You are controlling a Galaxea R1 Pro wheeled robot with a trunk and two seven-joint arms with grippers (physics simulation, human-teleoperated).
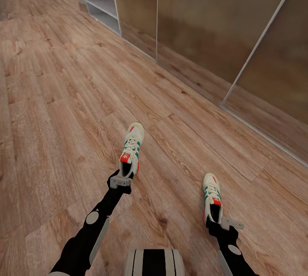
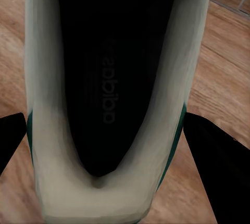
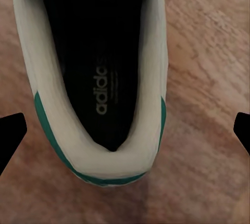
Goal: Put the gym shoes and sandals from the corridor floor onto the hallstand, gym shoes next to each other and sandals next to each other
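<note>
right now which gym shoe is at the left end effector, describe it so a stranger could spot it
On the wood-plank corridor floor, two gym shoes lie ahead of the robot. It is the left gym shoe, heel at the left end effector. Unlike the right gym shoe, it lies further from the robot and from the glass wall.

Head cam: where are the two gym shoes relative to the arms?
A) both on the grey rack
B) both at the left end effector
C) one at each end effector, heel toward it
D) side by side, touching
C: the left end effector is at the heel of one shoe and the right end effector at the heel of the other shoe, well apart over the floor.
</note>
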